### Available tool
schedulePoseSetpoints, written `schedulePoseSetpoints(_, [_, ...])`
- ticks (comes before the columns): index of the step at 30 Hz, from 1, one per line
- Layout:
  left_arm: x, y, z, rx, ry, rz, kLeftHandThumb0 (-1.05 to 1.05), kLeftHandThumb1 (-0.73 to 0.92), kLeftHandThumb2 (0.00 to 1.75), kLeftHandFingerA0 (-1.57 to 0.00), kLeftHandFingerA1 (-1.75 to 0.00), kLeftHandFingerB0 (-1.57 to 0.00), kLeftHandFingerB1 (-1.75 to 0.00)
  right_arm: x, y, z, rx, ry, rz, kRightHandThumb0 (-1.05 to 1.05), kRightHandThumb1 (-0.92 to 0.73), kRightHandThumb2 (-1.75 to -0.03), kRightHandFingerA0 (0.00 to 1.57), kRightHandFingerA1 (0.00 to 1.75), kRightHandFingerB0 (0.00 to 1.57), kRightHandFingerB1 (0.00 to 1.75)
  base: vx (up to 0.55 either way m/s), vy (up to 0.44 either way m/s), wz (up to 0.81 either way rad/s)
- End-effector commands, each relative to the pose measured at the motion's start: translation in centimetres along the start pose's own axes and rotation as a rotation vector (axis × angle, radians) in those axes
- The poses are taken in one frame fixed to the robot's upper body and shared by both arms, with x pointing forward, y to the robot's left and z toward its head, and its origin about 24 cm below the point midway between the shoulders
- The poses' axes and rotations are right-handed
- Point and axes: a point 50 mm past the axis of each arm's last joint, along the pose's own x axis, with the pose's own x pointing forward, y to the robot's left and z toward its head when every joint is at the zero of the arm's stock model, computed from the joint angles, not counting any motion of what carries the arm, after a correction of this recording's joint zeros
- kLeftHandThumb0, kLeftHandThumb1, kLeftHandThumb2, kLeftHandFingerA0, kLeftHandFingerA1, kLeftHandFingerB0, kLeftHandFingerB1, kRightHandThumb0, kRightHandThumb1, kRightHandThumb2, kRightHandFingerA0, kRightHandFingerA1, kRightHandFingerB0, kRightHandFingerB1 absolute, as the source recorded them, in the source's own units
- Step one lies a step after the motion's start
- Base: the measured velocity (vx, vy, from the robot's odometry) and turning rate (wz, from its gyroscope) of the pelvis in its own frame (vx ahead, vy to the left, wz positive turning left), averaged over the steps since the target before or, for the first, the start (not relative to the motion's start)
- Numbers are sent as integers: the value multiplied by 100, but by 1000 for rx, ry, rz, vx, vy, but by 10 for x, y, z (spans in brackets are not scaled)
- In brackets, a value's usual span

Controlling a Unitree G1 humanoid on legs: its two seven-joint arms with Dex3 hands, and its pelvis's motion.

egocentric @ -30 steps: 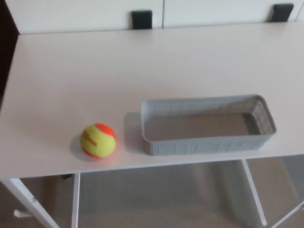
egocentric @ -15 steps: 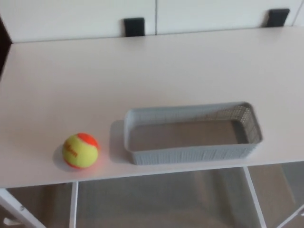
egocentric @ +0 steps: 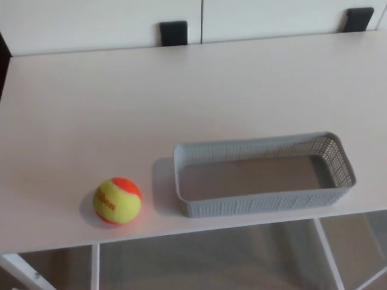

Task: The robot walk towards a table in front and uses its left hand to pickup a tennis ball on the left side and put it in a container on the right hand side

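So, your white table [egocentric: 181,84] filled most of the view. The grey mesh container [egocentric: 260,205] sat empty near its front edge, long side toward you, probably to make the drop easy. The tennis ball [egocentric: 117,200] lay just left of the container, not touching it, on the side your left hand would've reached from. Neither hand was in frame, so open or clenched, and how far from the ball, couldn't be told.
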Motion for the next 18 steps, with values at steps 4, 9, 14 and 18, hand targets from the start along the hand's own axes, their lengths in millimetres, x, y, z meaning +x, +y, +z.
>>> schedulePoseSetpoints(4, [-9, -9, 0, 54, -18, -74, -10, 74, 61, -43, -41, -28, -32, -6, -5, 3, -24, -17, -11, -35, -41, -65, 68, 59, 55, 51, 77, 38, 5])
schedulePoseSetpoints(9, [-31, -32, 2, 105, -52, -272, -13, 68, 59, -44, -43, -29, -32, 0, -10, 2, -15, -10, -23, -34, -41, -65, 69, 58, 57, 51, 5, -9, 1])
schedulePoseSetpoints(14, [-39, -30, 0, 157, -47, -260, -12, 71, 61, -43, -41, -29, -32, -3, -8, 1, -12, -12, -15, -33, -42, -63, 66, 58, 56, 51, -8, -17, 3])
schedulePoseSetpoints(18, [-47, -31, -3, 142, -45, -299, -17, 68, 60, -41, -41, -28, -32, -5, -9, -1, -18, 7, -17, -36, -43, -66, 64, 57, 55, 51, 0, 0, 0])
